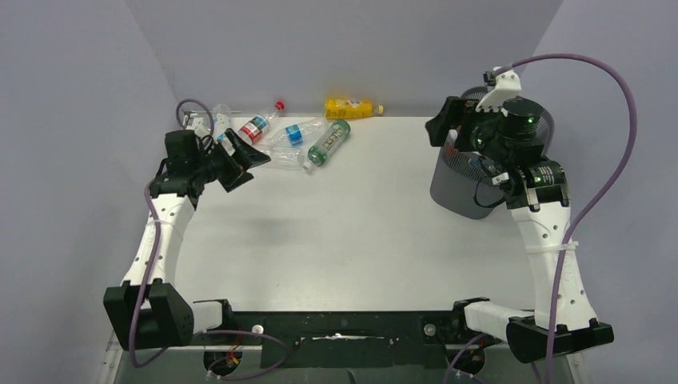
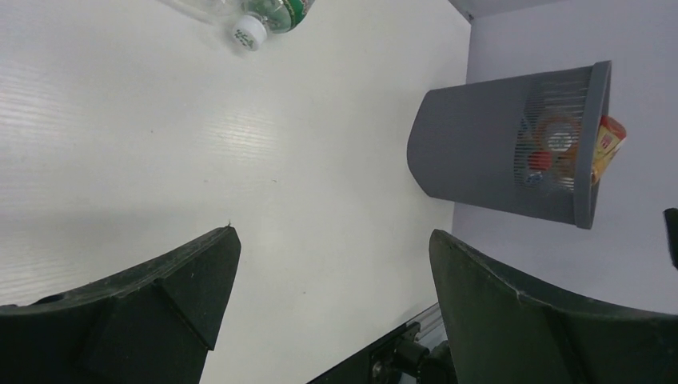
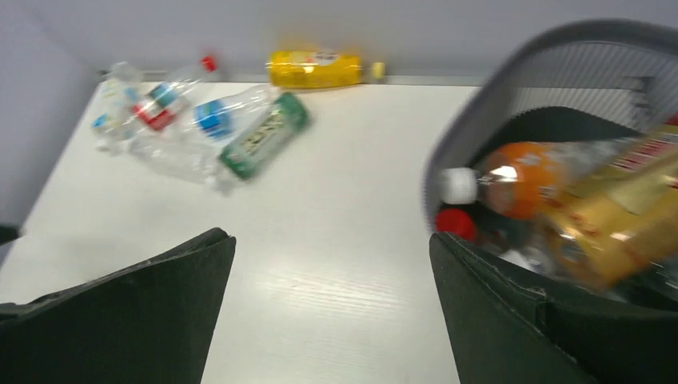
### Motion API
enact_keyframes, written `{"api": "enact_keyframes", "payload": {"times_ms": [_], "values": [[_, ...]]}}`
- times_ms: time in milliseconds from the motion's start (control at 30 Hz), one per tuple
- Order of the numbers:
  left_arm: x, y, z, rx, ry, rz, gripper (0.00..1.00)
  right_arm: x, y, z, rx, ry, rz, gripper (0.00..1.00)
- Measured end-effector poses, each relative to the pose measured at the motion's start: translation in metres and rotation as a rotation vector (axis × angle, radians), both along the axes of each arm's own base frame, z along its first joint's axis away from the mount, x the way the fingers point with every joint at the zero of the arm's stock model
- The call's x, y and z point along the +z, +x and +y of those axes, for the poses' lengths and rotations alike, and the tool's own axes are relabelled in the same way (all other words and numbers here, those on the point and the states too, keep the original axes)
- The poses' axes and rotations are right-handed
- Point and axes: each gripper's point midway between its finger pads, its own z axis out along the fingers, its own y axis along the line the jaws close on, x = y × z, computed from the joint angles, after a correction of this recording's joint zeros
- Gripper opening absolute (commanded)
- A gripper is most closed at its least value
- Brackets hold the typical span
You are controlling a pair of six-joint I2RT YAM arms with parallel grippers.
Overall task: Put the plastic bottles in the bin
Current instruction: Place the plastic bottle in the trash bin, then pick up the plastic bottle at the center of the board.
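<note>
Several plastic bottles lie at the back left of the table: a yellow one [image 1: 352,107] [image 3: 316,68], a green-labelled one [image 1: 329,142] [image 3: 264,136], a blue-labelled one [image 1: 294,133] and a red-capped one [image 1: 260,124]. My left gripper [image 1: 245,166] [image 2: 332,240] is open and empty, just in front of this cluster. The dark grey mesh bin [image 1: 456,190] [image 2: 496,152] [image 3: 512,80] stands at the right. It holds more bottles, among them an orange one [image 3: 528,176]. My right gripper [image 1: 444,126] [image 3: 330,240] hangs open and empty at the bin's left rim.
Grey walls close the table at the back and on both sides. The arm bases and a black rail [image 1: 344,328] sit at the near edge. A purple cable [image 1: 624,144] loops off the right arm.
</note>
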Motion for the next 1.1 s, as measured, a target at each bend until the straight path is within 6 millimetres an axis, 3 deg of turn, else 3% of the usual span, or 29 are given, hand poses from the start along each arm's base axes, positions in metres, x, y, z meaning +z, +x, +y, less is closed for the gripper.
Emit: {"api": "enact_keyframes", "payload": {"times_ms": [100,200,300,400,567,767,900,1000,1100], "values": [[-0.007,0.012,-0.025,-0.073,0.058,0.010,0.90,0.003,-0.002,0.041,0.140,0.060,0.021,0.98],[-0.014,0.028,-0.055,-0.144,0.149,0.002,0.90,0.005,0.004,0.066,0.211,0.081,0.050,0.98],[-0.025,0.041,-0.070,-0.171,0.242,0.004,0.90,-0.012,0.005,0.087,0.258,0.079,0.120,0.98],[-0.041,0.059,-0.068,-0.157,0.321,0.029,0.90,-0.035,-0.002,0.099,0.289,0.077,0.193,0.98],[-0.071,0.088,-0.067,-0.125,0.439,0.100,0.90,-0.066,-0.015,0.112,0.306,0.068,0.285,0.98],[-0.076,0.136,-0.134,-0.221,0.628,-0.008,0.90,-0.087,-0.027,0.127,0.330,0.061,0.341,0.98],[-0.094,0.143,-0.165,-0.296,0.759,-0.062,0.90,-0.090,-0.033,0.128,0.324,0.062,0.346,0.98],[-0.114,0.150,-0.170,-0.322,0.850,-0.065,0.90,-0.091,-0.038,0.126,0.315,0.065,0.346,0.98],[-0.134,0.159,-0.159,-0.318,0.931,-0.048,0.90,-0.089,-0.041,0.123,0.306,0.070,0.340,0.98]]}}
